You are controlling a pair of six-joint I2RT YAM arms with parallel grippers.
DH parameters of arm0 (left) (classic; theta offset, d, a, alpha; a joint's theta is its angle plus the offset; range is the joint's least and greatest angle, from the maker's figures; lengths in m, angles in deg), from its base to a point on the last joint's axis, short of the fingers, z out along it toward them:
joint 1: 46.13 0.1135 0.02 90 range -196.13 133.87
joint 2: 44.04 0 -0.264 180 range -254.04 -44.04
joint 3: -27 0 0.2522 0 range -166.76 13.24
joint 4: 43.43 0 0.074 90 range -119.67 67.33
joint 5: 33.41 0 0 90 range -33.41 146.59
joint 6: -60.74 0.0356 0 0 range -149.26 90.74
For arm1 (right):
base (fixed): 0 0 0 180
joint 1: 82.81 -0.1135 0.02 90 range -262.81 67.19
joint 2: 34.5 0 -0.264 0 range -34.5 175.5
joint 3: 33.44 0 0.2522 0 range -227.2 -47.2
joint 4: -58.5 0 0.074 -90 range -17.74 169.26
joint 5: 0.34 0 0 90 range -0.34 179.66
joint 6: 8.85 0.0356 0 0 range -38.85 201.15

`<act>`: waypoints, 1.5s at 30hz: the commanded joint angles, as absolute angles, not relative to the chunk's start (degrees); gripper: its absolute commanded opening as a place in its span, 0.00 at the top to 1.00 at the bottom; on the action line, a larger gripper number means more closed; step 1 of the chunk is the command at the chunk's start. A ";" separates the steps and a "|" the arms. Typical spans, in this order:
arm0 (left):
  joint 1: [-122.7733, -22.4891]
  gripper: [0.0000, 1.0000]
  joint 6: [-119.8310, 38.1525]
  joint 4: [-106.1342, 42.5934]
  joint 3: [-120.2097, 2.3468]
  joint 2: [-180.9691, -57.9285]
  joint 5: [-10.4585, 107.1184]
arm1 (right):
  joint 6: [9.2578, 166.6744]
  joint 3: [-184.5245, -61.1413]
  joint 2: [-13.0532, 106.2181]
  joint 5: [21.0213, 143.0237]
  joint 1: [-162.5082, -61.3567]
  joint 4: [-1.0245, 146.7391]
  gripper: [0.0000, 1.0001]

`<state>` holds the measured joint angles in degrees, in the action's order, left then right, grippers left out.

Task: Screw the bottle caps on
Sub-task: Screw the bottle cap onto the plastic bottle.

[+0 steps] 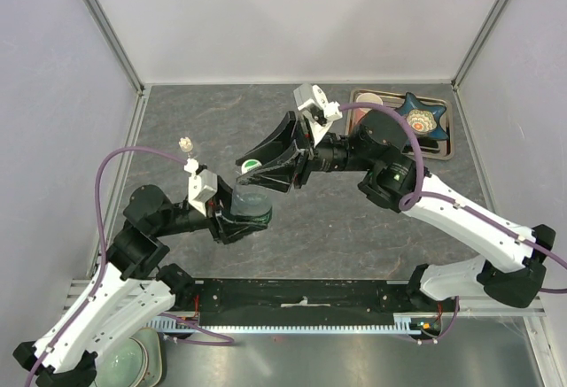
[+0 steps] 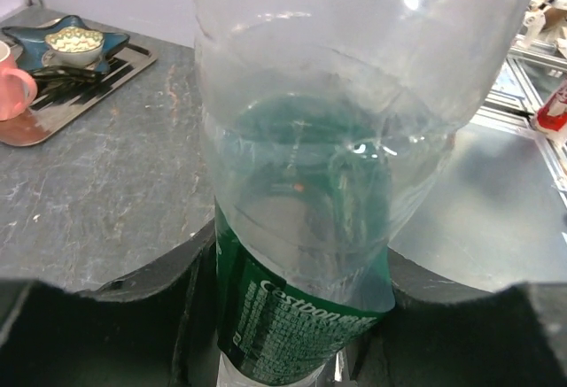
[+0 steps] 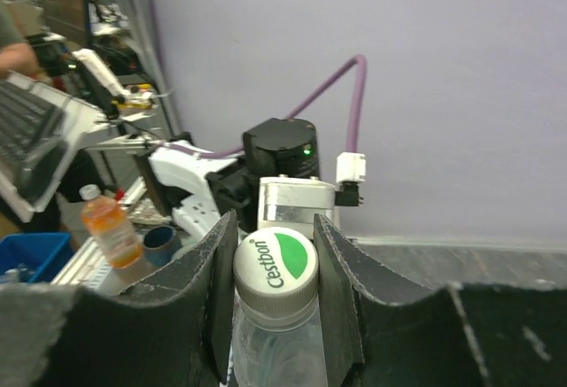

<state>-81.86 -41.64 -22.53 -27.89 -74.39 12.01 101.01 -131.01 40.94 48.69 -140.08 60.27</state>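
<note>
The clear bottle with the green label (image 2: 301,316) is held upright in the air above the table (image 1: 354,219). My left gripper (image 2: 297,334) is shut on its lower body; in the top view it (image 1: 241,219) holds the bottle (image 1: 252,201) from the left. A white cap with a green mark (image 3: 275,263) sits on the bottle's neck. My right gripper (image 3: 275,272) is shut on that cap from the sides, and it also shows in the top view (image 1: 254,168). The tiny clear bottle (image 1: 185,144) stands at the left. The orange bottle (image 3: 110,226) shows only in the right wrist view.
A metal tray (image 1: 443,143) sits at the back right with a blue star-shaped dish (image 1: 419,119) and a pink mug (image 1: 368,101); tray and dish also show in the left wrist view (image 2: 80,40). White walls enclose three sides. A green bowl (image 1: 124,360) lies off the table's front left.
</note>
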 commanded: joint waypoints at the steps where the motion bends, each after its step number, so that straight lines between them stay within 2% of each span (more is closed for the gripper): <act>1: -80.76 0.98 -43.58 -25.54 -32.90 -74.54 21.60 | 89.78 -131.48 39.95 57.47 -142.48 73.12 1.00; 3: -80.50 0.98 -43.76 -25.36 -33.87 -74.80 24.15 | 87.40 -131.22 40.12 64.48 -144.76 77.00 1.00; 8: -80.06 0.98 -44.20 -25.45 -34.49 -75.16 27.14 | 85.37 -127.10 39.16 79.18 -149.68 75.88 1.00; 12: -79.88 0.98 -43.15 -25.45 -34.49 -75.42 30.83 | 85.72 -125.07 39.33 94.74 -155.39 74.72 1.00; 14: -79.79 0.98 -42.18 -25.45 -34.40 -75.77 33.89 | 85.72 -125.42 40.82 106.41 -159.96 74.90 1.00; 20: -79.71 0.98 -40.16 -24.31 -33.87 -76.56 40.49 | 87.56 -136.39 51.62 135.39 -168.22 87.95 1.00; 27: -79.53 0.98 -39.28 -23.43 -33.52 -76.30 41.83 | 87.83 -146.77 59.54 151.51 -172.01 96.43 1.00; 32: -79.35 0.98 -39.63 -23.25 -32.99 -75.77 38.85 | 87.83 -148.01 59.20 151.63 -172.10 97.31 0.84; 33: -79.27 0.98 -39.72 -23.34 -32.82 -75.51 38.23 | 87.57 -148.71 58.85 150.76 -172.02 97.31 0.76; 35: -79.09 0.98 -40.16 -23.78 -32.12 -75.25 35.43 | 86.96 -149.85 57.79 147.86 -172.10 97.05 0.68; 36: -79.09 0.98 -40.25 -23.95 -31.68 -74.90 34.63 | 86.69 -150.99 57.18 146.63 -172.02 96.87 0.60; 38: -78.92 0.98 -41.04 -24.65 -30.80 -74.72 32.26 | 85.73 -152.31 54.98 142.94 -172.01 96.09 0.54; 39: -78.83 0.98 -41.21 -24.92 -30.53 -74.54 31.55 | 85.72 -153.36 54.19 141.53 -171.93 95.99 0.48; 45: -78.48 0.98 -42.62 -26.15 -29.74 -74.45 30.23 | 87.83 -154.16 47.95 130.28 -169.82 95.64 0.30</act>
<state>-78.95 -39.59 -19.27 -29.35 -74.74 31.55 87.09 -151.88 52.87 138.72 -170.75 93.43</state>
